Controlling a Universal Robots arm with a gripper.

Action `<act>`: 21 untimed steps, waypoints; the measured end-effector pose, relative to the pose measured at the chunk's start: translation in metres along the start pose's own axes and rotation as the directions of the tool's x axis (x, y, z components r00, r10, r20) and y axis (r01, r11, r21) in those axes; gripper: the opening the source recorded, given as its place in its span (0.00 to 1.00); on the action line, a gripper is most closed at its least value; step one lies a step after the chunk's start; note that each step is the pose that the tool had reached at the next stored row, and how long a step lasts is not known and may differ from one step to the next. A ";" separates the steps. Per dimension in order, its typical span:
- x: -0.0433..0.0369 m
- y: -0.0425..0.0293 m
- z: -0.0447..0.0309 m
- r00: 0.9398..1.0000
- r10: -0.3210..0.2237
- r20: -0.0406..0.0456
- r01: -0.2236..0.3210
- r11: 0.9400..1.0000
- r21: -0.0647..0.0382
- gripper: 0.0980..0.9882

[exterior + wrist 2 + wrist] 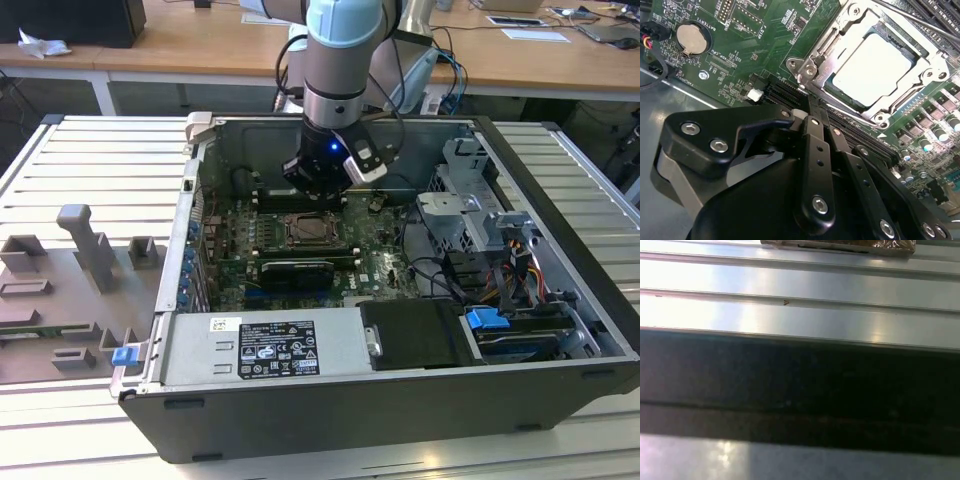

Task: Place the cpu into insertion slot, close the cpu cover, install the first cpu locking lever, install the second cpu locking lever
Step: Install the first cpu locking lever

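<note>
In the second wrist view the pale silver cpu lies flat in the insertion slot on the green motherboard. The silvery cpu cover lies down around the chip's edges. A thin metal lever rod runs along the socket's far side. My gripper is shut with nothing between its black fingers, and its tips hover just off the socket's corner. In the exterior view the gripper hangs inside the open computer case, a little above and behind the insertion slot.
Long black slots run beside the fingertips, and a coin battery sits further off. A power supply box fills the case's front, with a drive cage and cables on the exterior view's right. Grey fixtures stand outside the case on the left.
</note>
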State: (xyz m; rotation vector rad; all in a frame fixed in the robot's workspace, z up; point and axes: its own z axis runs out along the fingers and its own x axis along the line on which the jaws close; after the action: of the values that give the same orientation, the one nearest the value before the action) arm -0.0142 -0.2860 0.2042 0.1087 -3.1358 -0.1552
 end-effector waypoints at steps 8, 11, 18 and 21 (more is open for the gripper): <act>-0.0003 -0.0001 0.0005 1.000 0.000 0.000 0.000 1.000 0.002 0.01; -0.0004 0.0000 0.0000 1.000 0.000 0.000 0.000 1.000 0.002 0.01; -0.0004 -0.0001 0.0007 1.000 0.000 -0.001 0.000 1.000 0.012 0.01; -0.0004 -0.0001 0.0015 1.000 0.000 -0.001 0.000 1.000 0.017 0.01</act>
State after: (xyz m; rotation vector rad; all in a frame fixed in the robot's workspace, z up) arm -0.0138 -0.2859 0.2027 0.1089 -3.1366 -0.1277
